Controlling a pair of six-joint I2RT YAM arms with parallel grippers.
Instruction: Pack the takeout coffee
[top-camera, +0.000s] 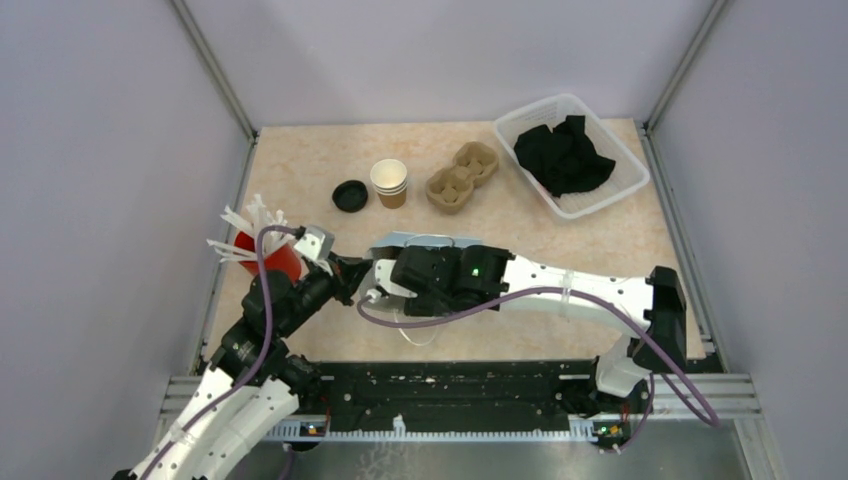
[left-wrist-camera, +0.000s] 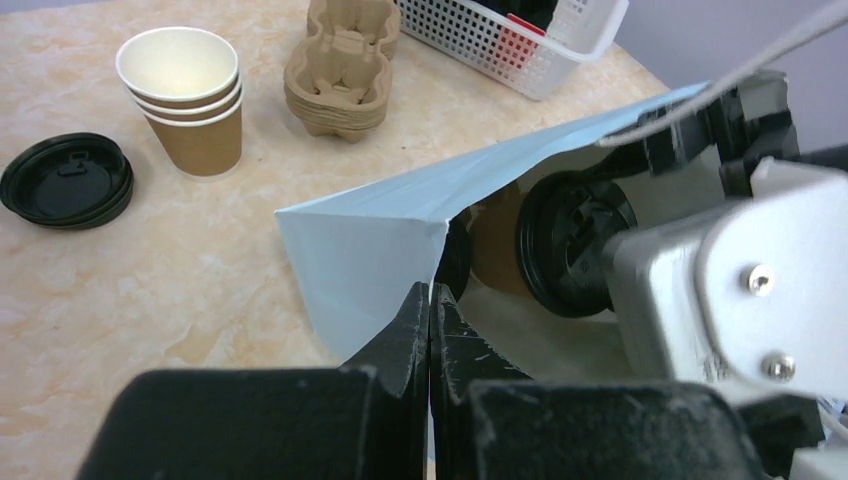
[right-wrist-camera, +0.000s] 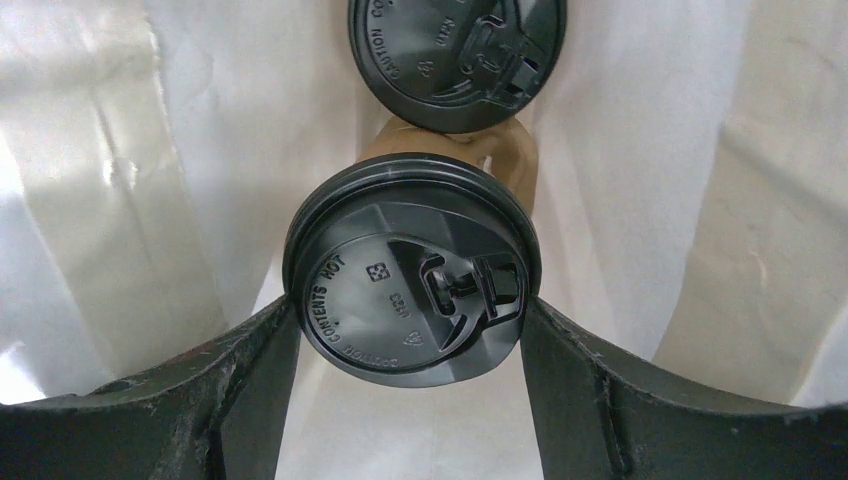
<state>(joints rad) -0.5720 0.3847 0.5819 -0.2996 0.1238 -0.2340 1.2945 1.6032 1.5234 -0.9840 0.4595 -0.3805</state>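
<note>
A white paper bag (top-camera: 425, 241) stands upright between the arms, its mouth held open. My left gripper (left-wrist-camera: 431, 291) is shut on the bag's edge (left-wrist-camera: 360, 250); it shows in the top view (top-camera: 352, 278) too. My right gripper (right-wrist-camera: 410, 322) reaches inside the bag and holds a kraft-brown cup with a black lid (right-wrist-camera: 410, 285), fingers (right-wrist-camera: 262, 370) against both sides of the lid. A second lidded cup (right-wrist-camera: 455, 50) lies deeper in the bag. One lidded cup (left-wrist-camera: 570, 245) shows in the left wrist view.
A stack of lidless kraft cups (top-camera: 389, 182) and loose black lids (top-camera: 350, 195) sit at the back. A cardboard carrier (top-camera: 462, 176) stands beside them. A white basket (top-camera: 628, 178) with black cloth is at back right. A red cup of white sticks (top-camera: 268, 255) is at left.
</note>
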